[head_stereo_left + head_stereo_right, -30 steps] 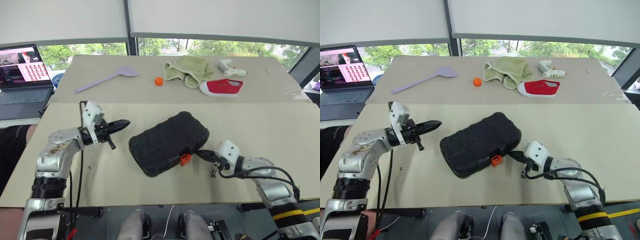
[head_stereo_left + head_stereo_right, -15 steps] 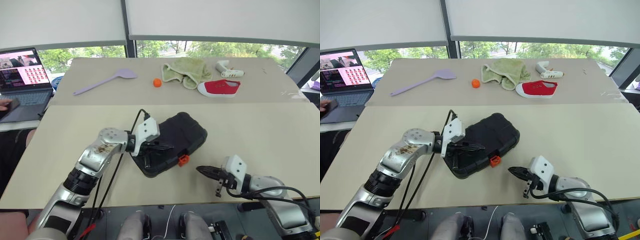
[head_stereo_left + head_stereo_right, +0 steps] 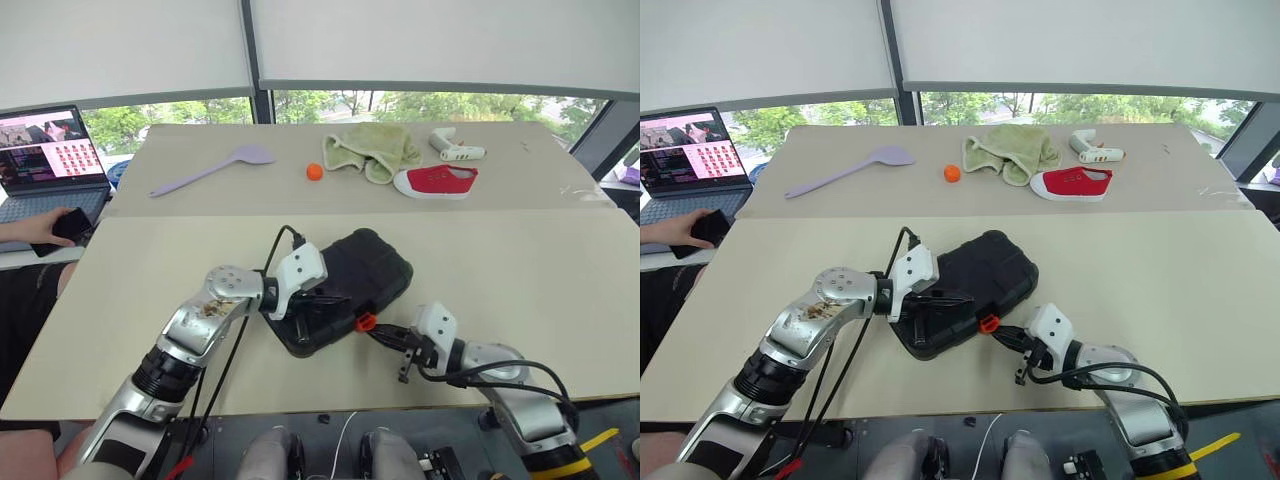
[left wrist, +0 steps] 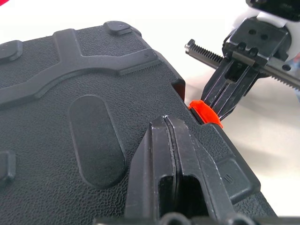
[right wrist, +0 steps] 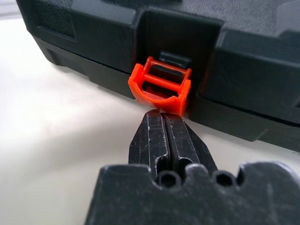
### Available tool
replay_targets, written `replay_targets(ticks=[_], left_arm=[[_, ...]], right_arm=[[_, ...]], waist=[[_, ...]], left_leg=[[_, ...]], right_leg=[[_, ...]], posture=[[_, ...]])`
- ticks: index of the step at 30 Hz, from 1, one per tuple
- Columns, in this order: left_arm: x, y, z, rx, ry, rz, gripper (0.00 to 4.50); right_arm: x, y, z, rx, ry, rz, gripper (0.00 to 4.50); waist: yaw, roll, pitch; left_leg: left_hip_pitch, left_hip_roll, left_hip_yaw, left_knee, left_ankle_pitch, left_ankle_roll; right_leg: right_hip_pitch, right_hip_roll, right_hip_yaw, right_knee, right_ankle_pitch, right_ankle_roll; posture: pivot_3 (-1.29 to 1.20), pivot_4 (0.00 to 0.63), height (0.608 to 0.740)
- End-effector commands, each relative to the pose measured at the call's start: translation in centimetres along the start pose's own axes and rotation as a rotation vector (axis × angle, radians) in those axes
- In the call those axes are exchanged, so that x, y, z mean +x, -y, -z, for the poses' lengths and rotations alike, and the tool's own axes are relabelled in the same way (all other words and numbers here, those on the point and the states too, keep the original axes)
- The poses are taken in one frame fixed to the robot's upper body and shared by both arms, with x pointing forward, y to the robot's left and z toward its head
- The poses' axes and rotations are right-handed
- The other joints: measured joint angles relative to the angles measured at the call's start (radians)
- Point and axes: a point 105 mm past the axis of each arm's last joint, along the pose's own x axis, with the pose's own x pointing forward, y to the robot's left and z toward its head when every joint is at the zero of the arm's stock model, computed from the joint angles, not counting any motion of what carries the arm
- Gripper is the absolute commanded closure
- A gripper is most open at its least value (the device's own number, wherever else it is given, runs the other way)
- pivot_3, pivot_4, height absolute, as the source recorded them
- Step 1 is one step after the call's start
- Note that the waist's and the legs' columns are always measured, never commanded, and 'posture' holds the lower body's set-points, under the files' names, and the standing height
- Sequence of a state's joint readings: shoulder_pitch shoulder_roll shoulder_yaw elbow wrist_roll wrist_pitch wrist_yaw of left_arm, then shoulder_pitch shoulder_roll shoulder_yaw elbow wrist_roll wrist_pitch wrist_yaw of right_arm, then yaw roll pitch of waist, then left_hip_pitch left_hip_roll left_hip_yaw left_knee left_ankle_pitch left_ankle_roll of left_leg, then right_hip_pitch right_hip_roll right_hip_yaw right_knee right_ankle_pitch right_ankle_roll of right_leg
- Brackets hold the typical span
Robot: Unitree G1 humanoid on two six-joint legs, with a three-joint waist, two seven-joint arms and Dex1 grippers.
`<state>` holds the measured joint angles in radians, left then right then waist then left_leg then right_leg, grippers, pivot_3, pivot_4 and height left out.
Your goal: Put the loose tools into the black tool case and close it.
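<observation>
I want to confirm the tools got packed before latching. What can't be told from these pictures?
- Contents of the black tool case: lid down in both eye views, hiding the inside.
- Whether the orange latch is snapped shut: unclear in the right wrist view.
- Whether the left tool presses the lid: contact unclear.

Across the far table (image 3: 560, 180) I see a lilac spatula (image 3: 210, 167) lying flat, well left of a small orange ball (image 3: 315, 171). Just right of the ball sits a crumpled green cloth (image 3: 372, 150), and beside that a red shoe (image 3: 438, 182) with a white sole. Behind the shoe lies a white pistol-shaped gadget (image 3: 453, 146). Off to my left stands an open laptop (image 3: 45, 155), a person's hand (image 3: 40, 228) in front of it holding a dark phone (image 3: 70, 224).
</observation>
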<state>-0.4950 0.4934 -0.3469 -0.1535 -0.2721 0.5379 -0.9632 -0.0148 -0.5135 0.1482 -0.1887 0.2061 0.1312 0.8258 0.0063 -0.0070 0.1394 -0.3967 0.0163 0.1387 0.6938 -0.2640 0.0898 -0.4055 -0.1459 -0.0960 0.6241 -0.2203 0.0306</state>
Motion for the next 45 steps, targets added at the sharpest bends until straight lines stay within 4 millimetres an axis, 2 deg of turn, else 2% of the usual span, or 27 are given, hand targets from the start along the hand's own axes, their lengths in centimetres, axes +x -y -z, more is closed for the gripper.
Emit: replay_targets(ticks=[1,7,10,12,19,21,25,31,41,45], left_arm=[[-0.7,1.1,5.9,-0.170,-0.188,0.010,4.45],[-0.9,1.1,6.4,-0.197,-0.195,0.001,4.45],[-0.9,1.0,6.6,-0.202,-0.202,-0.001,4.45],[-1.0,0.8,6.9,-0.199,-0.214,-0.016,4.45],[-1.3,0.9,7.1,-0.215,-0.212,-0.017,4.45],[-1.3,0.8,7.1,-0.217,-0.209,-0.020,4.45],[-1.5,0.9,7.3,-0.226,-0.212,-0.018,4.45],[-1.3,1.1,7.8,-0.240,-0.218,-0.016,4.45],[-1.2,1.4,8.0,-0.257,-0.208,-0.031,4.45],[-1.2,1.5,8.2,-0.261,-0.209,-0.035,4.45]], right_arm=[[0.4,0.6,-2.2,-0.068,0.099,0.037,4.50],[0.2,0.8,-3.9,-0.078,0.209,0.063,4.50],[0.0,0.3,-4.5,-0.005,0.255,0.034,4.50],[0.1,0.4,-4.6,0.003,0.257,0.038,4.50],[1.1,1.2,-2.7,-0.025,0.162,0.076,4.50],[1.2,1.5,-3.4,-0.030,0.200,0.082,4.50],[1.1,0.8,-4.9,0.020,0.273,0.013,4.50],[1.2,1.0,-4.5,0.005,0.263,0.024,4.50],[1.2,1.3,-5.6,0.040,0.323,0.032,4.50],[1.1,0.5,-5.8,0.044,0.317,-0.020,4.50]], waist=[[-0.006,0.000,0.000],[-0.020,0.000,0.000],[-0.020,0.000,0.000],[-0.021,0.000,0.000],[-0.024,0.000,0.000],[-0.023,0.000,0.000],[-0.023,0.000,0.000],[-0.024,0.000,0.000],[-0.024,0.000,0.000],[-0.024,0.000,0.000]], left_leg=[[0.000,0.000,0.000,0.000,0.000,0.000],[0.001,0.001,0.000,-0.001,0.000,-0.002],[0.002,0.002,0.000,-0.001,-0.001,-0.005],[0.002,0.002,0.000,-0.001,-0.004,-0.009],[0.005,0.003,0.001,-0.002,-0.006,-0.008],[0.006,0.003,0.001,-0.003,-0.006,-0.008],[0.006,0.003,0.001,-0.005,-0.005,-0.010],[0.008,0.004,0.001,-0.007,-0.005,-0.010],[0.009,0.007,0.001,-0.009,-0.005,-0.011],[0.010,0.008,0.002,-0.010,-0.004,-0.011]], right_leg=[[0.000,0.000,0.000,0.000,0.000,0.000],[0.000,0.001,0.000,0.001,-0.001,-0.002],[0.000,0.001,0.000,0.001,-0.002,-0.003],[0.000,0.001,0.000,0.001,-0.002,-0.003],[0.001,0.001,0.000,0.002,-0.002,-0.004],[0.001,0.001,0.000,0.002,-0.003,-0.004],[0.001,0.001,0.001,0.002,-0.003,-0.005],[0.001,0.001,0.001,0.002,-0.004,-0.007],[0.001,0.001,0.001,0.002,-0.005,-0.008],[0.001,0.002,0.001,0.001,-0.005,-0.009]], posture=[[0.00,0.150,0.740],[0.00,0.150,0.740],[0.00,0.150,0.740],[0.00,0.150,0.740],[0.00,0.150,0.740],[0.00,0.150,0.740],[0.00,0.150,0.740],[0.00,0.150,0.740],[0.00,0.150,0.740],[0.00,0.150,0.740]])
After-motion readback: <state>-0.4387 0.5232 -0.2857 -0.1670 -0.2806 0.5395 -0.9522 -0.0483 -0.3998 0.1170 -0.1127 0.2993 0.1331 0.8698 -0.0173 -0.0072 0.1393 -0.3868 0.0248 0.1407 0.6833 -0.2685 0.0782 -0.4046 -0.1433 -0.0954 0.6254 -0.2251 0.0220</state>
